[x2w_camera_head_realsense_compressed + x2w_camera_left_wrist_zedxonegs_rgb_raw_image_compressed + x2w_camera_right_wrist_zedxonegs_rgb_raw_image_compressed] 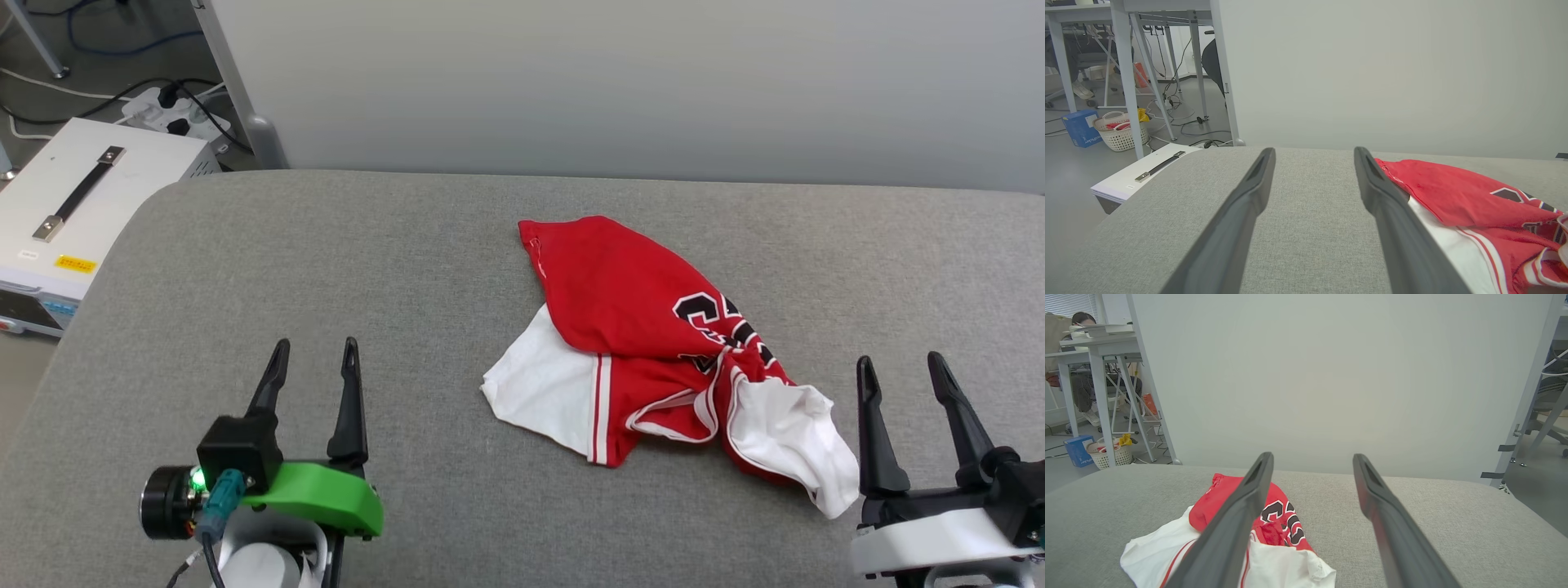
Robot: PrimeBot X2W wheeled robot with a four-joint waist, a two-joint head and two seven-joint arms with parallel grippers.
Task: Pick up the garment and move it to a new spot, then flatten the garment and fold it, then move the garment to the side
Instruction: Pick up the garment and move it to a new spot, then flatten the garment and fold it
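On the grey worktop, a crumpled garment is being shown lying between two empty hands.

Right of the middle, the red shirt is being seen bunched up. One white sleeve is being spread flat at its near left, another is being shown rumpled at its near right, and part of a black, white-outlined print is being shown on top. The left hand is being held well above the worktop at the near left, well apart from the cloth, with its two dark fingers spread wide and nothing between them. The right hand is being held at the near right, just beside the rumpled sleeve, its fingers likewise spread wide and empty. A white box with a dark handle is being seen beyond the worktop's far left corner.
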